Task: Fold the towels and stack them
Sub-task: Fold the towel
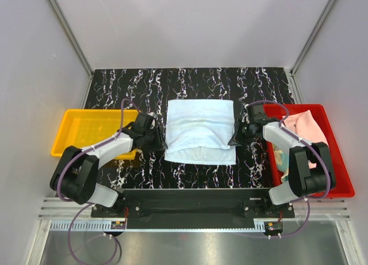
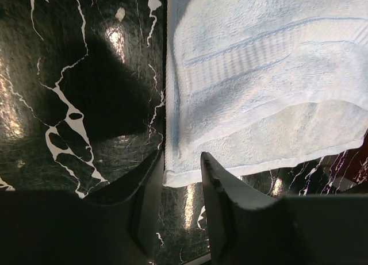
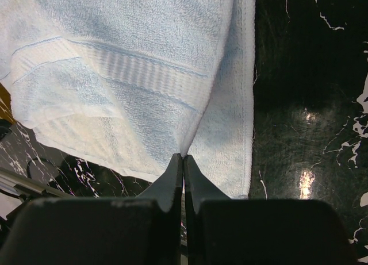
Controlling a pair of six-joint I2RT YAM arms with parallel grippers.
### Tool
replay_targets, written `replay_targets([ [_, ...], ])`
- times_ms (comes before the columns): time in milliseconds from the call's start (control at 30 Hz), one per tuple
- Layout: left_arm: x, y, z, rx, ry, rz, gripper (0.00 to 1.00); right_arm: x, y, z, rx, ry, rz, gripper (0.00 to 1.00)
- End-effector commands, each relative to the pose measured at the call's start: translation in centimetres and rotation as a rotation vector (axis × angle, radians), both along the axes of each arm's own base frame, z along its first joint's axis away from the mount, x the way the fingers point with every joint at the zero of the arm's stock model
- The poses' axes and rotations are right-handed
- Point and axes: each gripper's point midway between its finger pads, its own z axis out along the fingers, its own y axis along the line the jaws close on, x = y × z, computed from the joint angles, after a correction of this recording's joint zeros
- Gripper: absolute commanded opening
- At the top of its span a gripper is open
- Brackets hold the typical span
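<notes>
On the dark table point(image 1: 115, 87), the blue towel point(image 1: 200, 131) lay folded, the right gripper point(image 3: 183, 157) pinching its edge, the left gripper point(image 2: 181, 161) with jaws parted at its near corner; it seemed best to keep the right grip and close the left gripper on that corner

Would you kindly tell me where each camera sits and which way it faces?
Top external: above and behind the robot, looking down on the table; left arm and right arm show.
Left wrist: on the left arm, facing the light blue towel's left edge; left tool shows, open.
Right wrist: on the right arm, facing its right edge; right tool shows, shut on it.
Shared: that towel.
</notes>
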Motion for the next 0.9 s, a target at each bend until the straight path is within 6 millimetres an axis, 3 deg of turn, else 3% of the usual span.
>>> replay_targets([
  [0, 1.1, -0.9, 0.7, -0.033, -0.050, 0.017, 0.37, 0.4, 0.6, 0.9, 0.024, -0.040, 0.013, 0.00],
  [333, 1.7, -0.8, -0.8, 0.006, -0.005, 0.061, 0.37, 0.5, 0.4, 1.1, 0.020, -0.048, 0.012, 0.00],
  [867, 2.5, -2.5, 0.0, -0.016, -0.012, 0.043, 0.34, 0.3, 0.6, 0.6, 0.023, -0.043, 0.017, 0.00],
])
